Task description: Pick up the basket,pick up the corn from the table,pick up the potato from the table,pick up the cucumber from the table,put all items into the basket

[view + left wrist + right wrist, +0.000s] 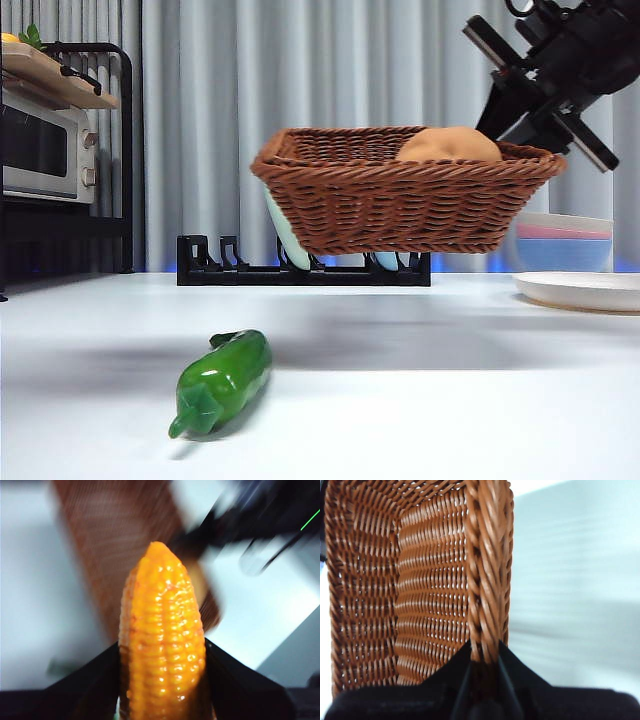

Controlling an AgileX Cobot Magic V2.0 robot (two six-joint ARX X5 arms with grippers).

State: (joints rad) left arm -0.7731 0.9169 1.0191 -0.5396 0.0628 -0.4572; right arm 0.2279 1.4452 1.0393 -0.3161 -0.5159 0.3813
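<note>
Right tool (485,652) pinches the braided rim of the wicker basket (400,200), held clear above the desk (420,400); the potato (450,147) shows only its top over the rim at 1 o'clock. Left tool (162,680) grips the corn (162,645), background blurred. Cucumber (222,382) lies on the desk at 7 o'clock of the basket.

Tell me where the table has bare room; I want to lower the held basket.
Bare table runs from the cucumber rightward, short of the white plate, under the basket the right gripper holds. The back edge is crowded: black rack, stacked bowls. The left gripper holds the corn.
</note>
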